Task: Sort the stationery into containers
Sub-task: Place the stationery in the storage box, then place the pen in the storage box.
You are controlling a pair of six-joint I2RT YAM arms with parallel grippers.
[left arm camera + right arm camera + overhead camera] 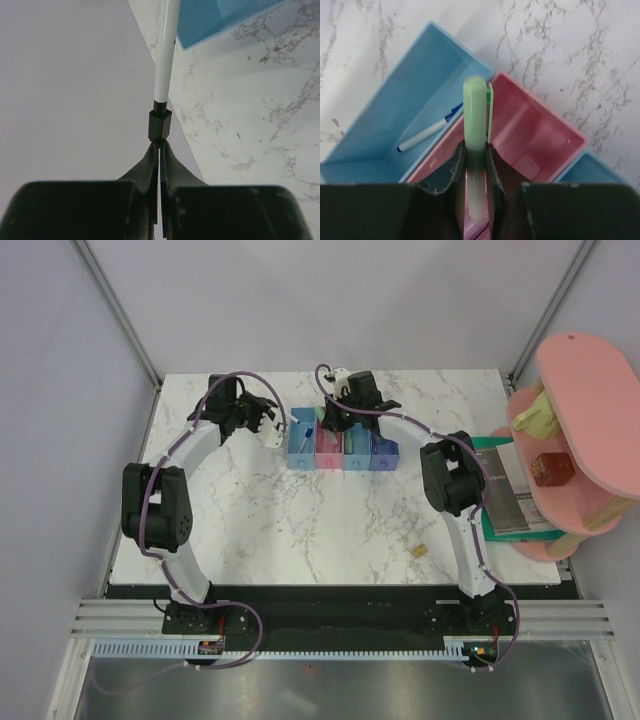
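1. In the left wrist view the pen [165,60] runs off the top edge, so its far end is cut off. Only a white barrel and a black end block show.
2. Only one corner of the light blue bin [225,15] enters that view, so it is unclear whether the pen reaches into it.
3. The left pincer [160,146] is closed, its fingers meeting on the pen's black end. The pen sticks straight out from the tips, above the table [300,530] and beside that bin corner.
4. The right pincer [475,150] is clamped on a pale green bar [474,110]. The bar's near part is visible between the fingers, and its rounded end juts past the tips.
5. The bar hangs over the pink bin [545,145], close to the wall it shares with the light blue bin. Whether the bar touches the bin cannot be told.
6. A blue-tipped marker [425,134] lies slanted on the floor of the light blue bin, left of the bar and apart from the right pincer.
7. From above, the right pincer covers part of the back of the bin row, and the bins' contents are hard to make out.
8. A tan nub [421,551] lies alone on the table near the right arm's base, well apart from both pincers.
9. The pink shelf [585,410] and the right arm hide part of the dark green book [497,530].
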